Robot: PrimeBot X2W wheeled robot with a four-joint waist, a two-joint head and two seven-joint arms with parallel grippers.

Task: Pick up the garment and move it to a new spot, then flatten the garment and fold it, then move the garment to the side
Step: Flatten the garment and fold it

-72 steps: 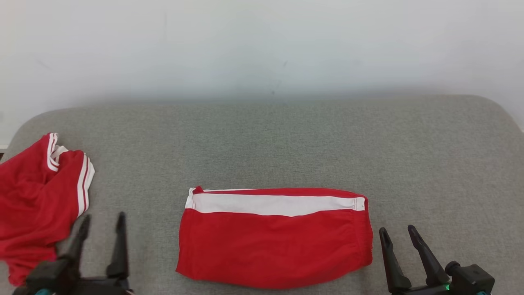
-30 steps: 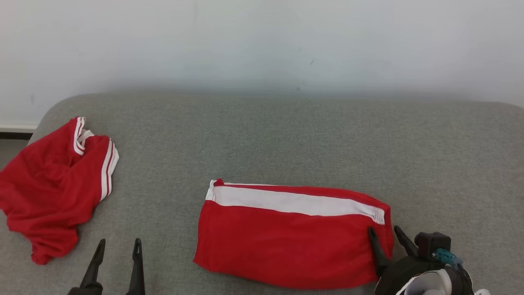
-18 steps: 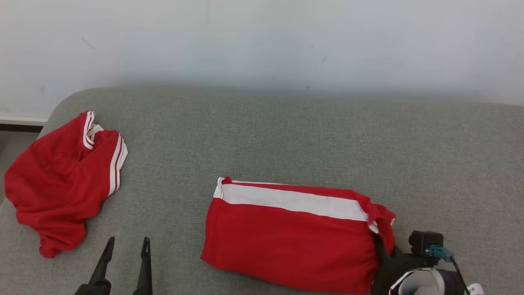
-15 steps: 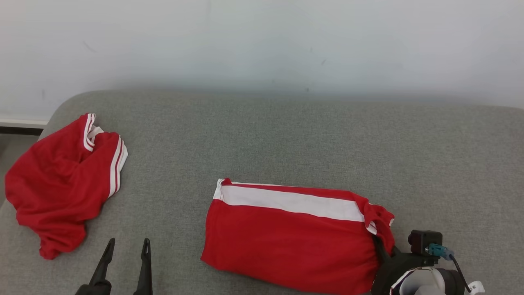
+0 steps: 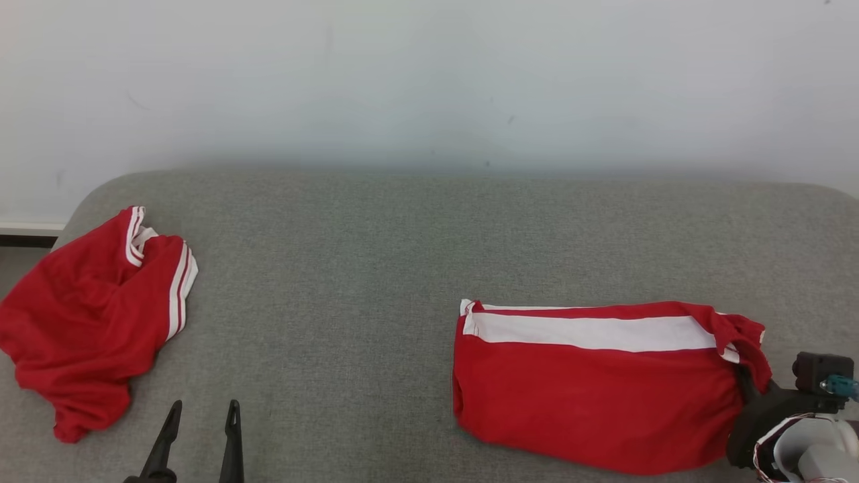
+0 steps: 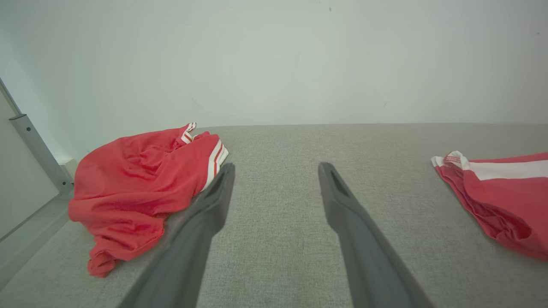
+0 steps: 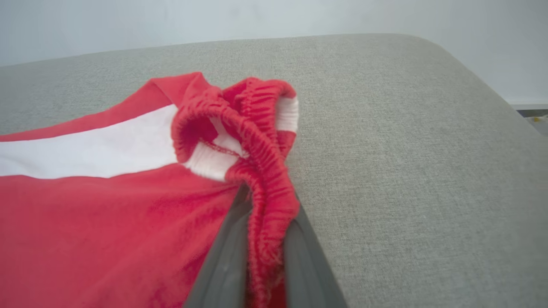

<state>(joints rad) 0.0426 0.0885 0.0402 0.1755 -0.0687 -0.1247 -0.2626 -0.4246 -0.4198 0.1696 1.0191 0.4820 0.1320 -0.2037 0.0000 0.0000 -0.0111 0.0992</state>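
Head view: the garment (image 5: 597, 396), red with a white band along its far edge, lies folded flat on the right half of the grey cushion (image 5: 402, 255). Its right end is bunched and lifted a little. The right gripper (image 5: 743, 384) comes in from the lower right corner, its pale wrist low and the dark body angled up and left into that bunched end. The cloth covers its fingertips here, so the grip itself is hard to read from this angle. The left gripper (image 5: 205, 406) sits at the bottom edge, left of centre, with two fingers pointing up the view, parted and holding nothing. A second red heap (image 5: 87, 322) lies crumpled at the cushion's left end, well apart from the garment.

Left wrist view: the left gripper (image 6: 277, 167) reaches level and low over the cushion (image 6: 274, 239), its fingers wide apart with bare fabric between them. The heap (image 6: 141, 188) is just beside the left finger; whether they touch I cannot tell. The garment's (image 6: 501, 201) near end shows at the right edge.

Right wrist view: the right gripper (image 7: 267, 196) is clamped on the garment's (image 7: 107, 222) waistband (image 7: 257, 141), with the elastic gathered and pinched between both fingers and standing up in a ruffled loop. The rest of the cloth spreads left on the cushion (image 7: 406, 149).
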